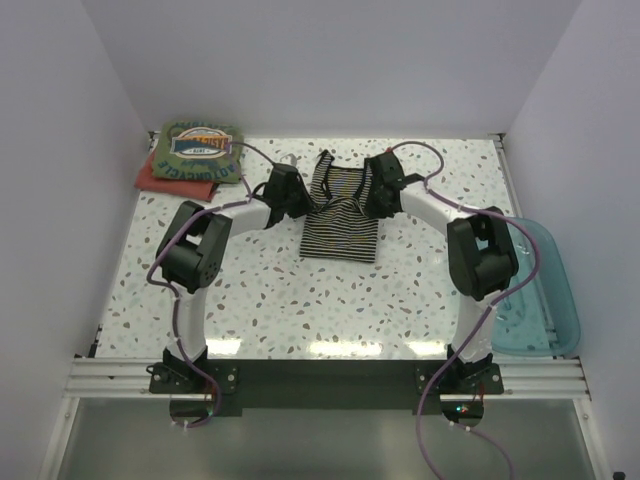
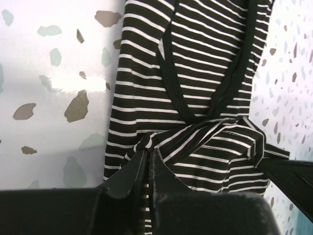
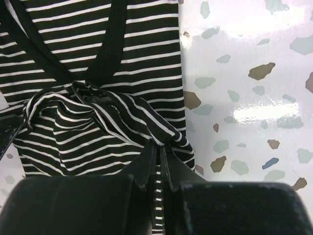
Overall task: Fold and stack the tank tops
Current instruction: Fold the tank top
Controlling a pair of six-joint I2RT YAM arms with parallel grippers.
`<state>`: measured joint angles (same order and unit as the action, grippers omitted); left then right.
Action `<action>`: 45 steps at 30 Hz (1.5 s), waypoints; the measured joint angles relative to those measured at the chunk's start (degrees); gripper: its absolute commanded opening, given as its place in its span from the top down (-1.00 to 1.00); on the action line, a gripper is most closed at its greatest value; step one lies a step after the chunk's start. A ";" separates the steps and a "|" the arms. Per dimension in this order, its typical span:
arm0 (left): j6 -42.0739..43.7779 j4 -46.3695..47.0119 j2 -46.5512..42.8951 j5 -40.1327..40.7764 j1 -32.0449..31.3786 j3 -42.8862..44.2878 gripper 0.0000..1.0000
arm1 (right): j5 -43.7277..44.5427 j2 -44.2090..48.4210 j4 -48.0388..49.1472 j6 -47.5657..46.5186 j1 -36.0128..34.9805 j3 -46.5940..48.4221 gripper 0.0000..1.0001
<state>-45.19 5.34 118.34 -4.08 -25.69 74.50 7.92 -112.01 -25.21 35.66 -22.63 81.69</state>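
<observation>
The striped top [image 1: 340,215] lay near the middle of the table [image 1: 300,300], a little toward the far side. Its lower part was spread flat toward the near edge, and its upper part was bunched and lifted between the two arms. One strap stood up at the far end.

The left gripper [image 1: 288,195] was at the top's left edge. In the left wrist view its fingers [image 2: 131,174] were pressed together on a gathered fold of striped cloth [image 2: 195,73], which ran off to the right in a twisted band across the flat body of the top. The right gripper [image 1: 380,190] was at the top's right edge. In the right wrist view its fingers [image 3: 172,169] were likewise closed on a pinch of the cloth [image 3: 98,49], with a rumpled ridge leading left from the fingertips. Beyond both grips, the black trim of the neckline and armholes was in view.

A folded green top [image 1: 200,150] with a printed graphic sat in the far left corner, well apart from the striped one. It rested on a folded red top [image 1: 160,178], whose edge showed at the left and near sides. A translucent blue basket [image 1: 545,290] sat at the table's right edge, beside the right arm.
</observation>
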 measured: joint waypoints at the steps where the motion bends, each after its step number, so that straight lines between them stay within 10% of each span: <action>1: 0.02 0.39 0.00 -0.35 0.02 0.20 0.98 | -0.07 0.00 0.09 -0.11 0.17 0.11 0.93; 13: 1.25 3.37 0.00 -2.03 1.33 1.29 0.07 | -0.13 0.00 0.20 -1.18 1.38 2.21 -0.29; 18: 1.44 3.91 -2.82 -0.24 2.84 -0.63 -0.03 | 0.07 0.44 0.02 -2.36 1.70 3.91 -0.26; 27: 1.09 5.01 -12.63 2.19 1.01 -5.14 0.41 | 1.55 0.87 -0.13 -3.23 -2.82 3.37 0.07; 45: -5.46 9.90 -8.50 2.67 -5.18 -17.03 0.49 | 4.83 -11.91 0.50 -8.33 -6.36 10.67 -0.31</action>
<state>-50.65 15.25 109.84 -1.41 -30.87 57.47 12.75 -123.92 -24.71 27.33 -28.99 92.36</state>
